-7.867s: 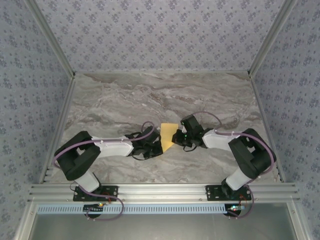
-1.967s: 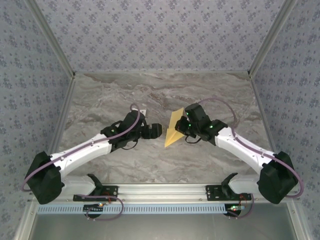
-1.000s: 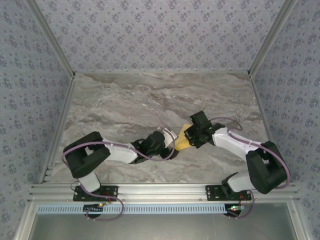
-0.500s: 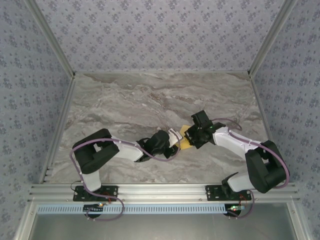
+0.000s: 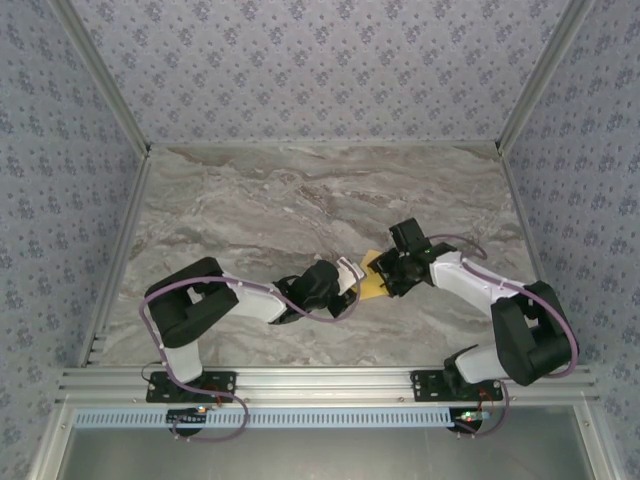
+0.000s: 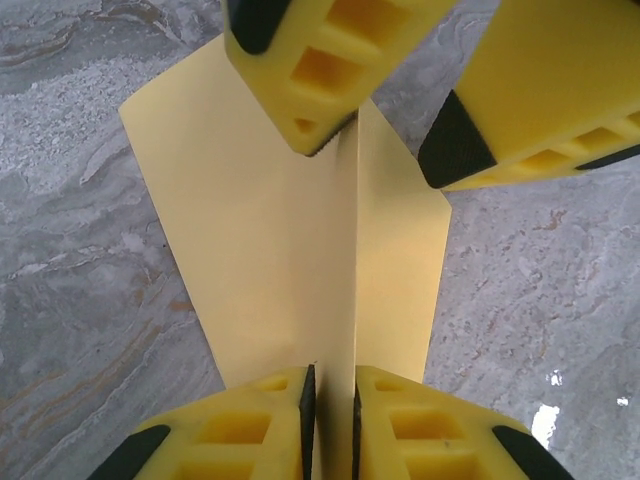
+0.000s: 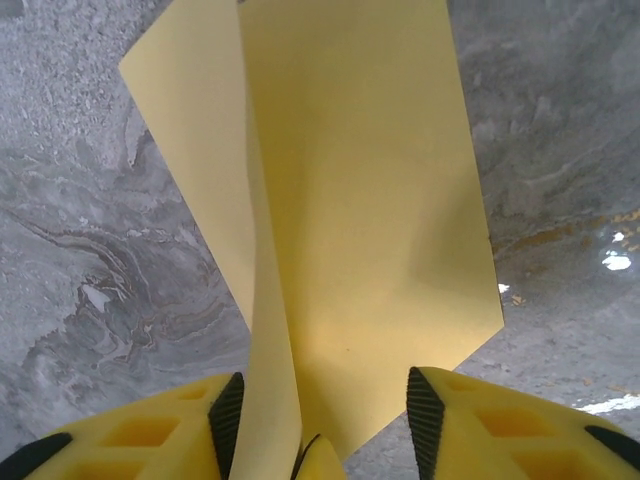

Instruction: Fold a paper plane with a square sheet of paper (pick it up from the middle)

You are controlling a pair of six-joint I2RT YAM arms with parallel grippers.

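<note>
Looking in, I see my left gripper (image 6: 331, 380) closing on the yellow paper (image 6: 270, 230) at its crease; my right gripper (image 7: 322, 390) is spread wide around it.

The square sheet of paper (image 6: 290, 240) is plain yellow-orange. The left gripper (image 6: 332, 378) and right gripper (image 7: 322, 388) have yellow fingers with black pads. The table (image 5: 250, 200) is grey marble with white and brown veins. The walls (image 5: 320, 70) carry a lilac-grey floral print. The arms (image 5: 250, 300) are white and black, with purple cables (image 5: 460, 241).
</note>
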